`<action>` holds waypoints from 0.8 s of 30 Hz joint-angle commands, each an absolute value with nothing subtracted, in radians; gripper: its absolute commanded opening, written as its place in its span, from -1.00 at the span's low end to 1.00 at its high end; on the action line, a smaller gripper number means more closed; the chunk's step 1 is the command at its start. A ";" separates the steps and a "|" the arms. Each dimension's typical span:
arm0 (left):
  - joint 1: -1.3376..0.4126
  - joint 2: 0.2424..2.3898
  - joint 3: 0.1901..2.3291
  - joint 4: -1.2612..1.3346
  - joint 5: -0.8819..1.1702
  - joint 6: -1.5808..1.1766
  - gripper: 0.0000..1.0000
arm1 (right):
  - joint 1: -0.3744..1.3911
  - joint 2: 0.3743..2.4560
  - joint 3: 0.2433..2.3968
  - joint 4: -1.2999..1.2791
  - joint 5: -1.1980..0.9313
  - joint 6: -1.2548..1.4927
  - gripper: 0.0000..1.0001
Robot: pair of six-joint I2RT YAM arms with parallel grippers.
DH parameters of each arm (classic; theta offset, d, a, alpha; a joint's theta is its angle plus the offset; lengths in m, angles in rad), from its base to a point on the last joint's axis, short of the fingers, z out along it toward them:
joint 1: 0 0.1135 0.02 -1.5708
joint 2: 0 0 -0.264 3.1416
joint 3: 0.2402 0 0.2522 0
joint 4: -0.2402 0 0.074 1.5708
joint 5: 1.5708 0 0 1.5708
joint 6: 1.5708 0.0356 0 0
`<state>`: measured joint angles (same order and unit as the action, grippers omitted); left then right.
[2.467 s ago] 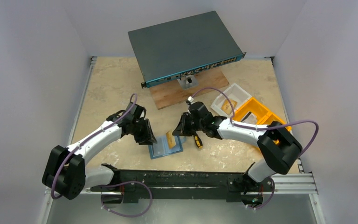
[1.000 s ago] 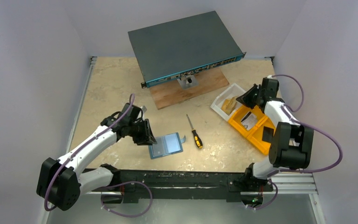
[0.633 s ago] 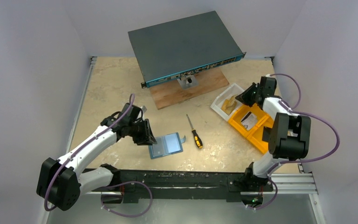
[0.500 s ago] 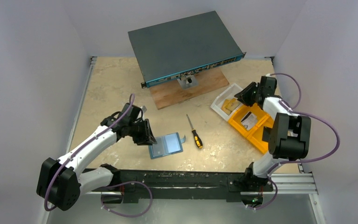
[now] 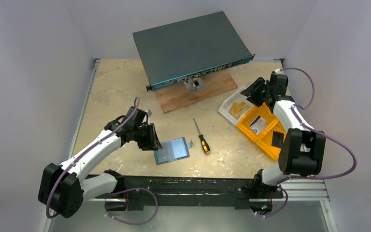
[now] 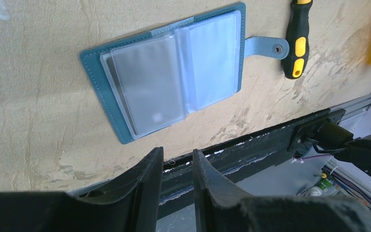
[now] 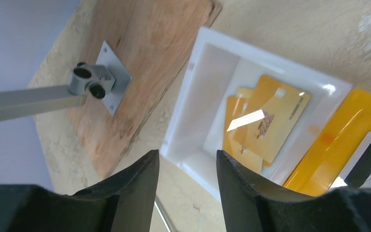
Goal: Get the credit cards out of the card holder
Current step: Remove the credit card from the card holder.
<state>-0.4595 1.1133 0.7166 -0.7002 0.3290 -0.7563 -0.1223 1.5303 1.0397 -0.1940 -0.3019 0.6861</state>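
Note:
The teal-blue card holder (image 5: 172, 150) lies open and flat on the table, its clear sleeves (image 6: 174, 72) facing up and its snap tab pointing right. I cannot tell whether the sleeves hold a card. My left gripper (image 5: 150, 140) hovers at the holder's left edge. Its jaws (image 6: 178, 152) stand a narrow gap apart with nothing between them. Several gold credit cards (image 7: 265, 123) lie overlapping in the white bin (image 5: 227, 104). My right gripper (image 5: 252, 93) hangs above that bin's far side, open and empty (image 7: 187, 154).
A black-and-yellow screwdriver (image 5: 200, 137) lies just right of the holder. A yellow bin (image 5: 270, 130) adjoins the white bin (image 7: 207, 87). At the back, a dark network switch (image 5: 188, 48) rests above a wooden board (image 5: 193, 94) with a metal bracket (image 7: 99, 79).
My right gripper has opened over the white bin and a gold card now lies flat in it; the arm drew slightly up and back. The left arm and holder have not moved.

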 commanded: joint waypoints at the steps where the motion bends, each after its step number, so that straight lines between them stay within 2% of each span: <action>1: -0.463 1.100 0.767 -0.718 0.285 -0.770 -0.44 | -0.025 1.433 1.026 -0.260 -0.245 0.648 0.02; 4: -0.458 1.066 0.758 -0.740 0.223 -0.798 -0.42 | 0.099 1.378 0.988 -0.274 -0.186 0.658 0.19; 11: -0.414 1.016 0.740 -0.780 0.149 -0.820 -0.28 | 0.419 1.286 0.883 -0.205 -0.123 0.783 0.24; 19: -0.401 1.010 0.740 -0.791 0.111 -0.824 0.01 | 0.833 1.468 0.967 -0.239 -0.022 0.789 0.26; 24: -0.394 0.990 0.748 -0.829 0.057 -0.851 0.38 | 0.971 1.607 1.066 -0.267 0.006 0.748 0.27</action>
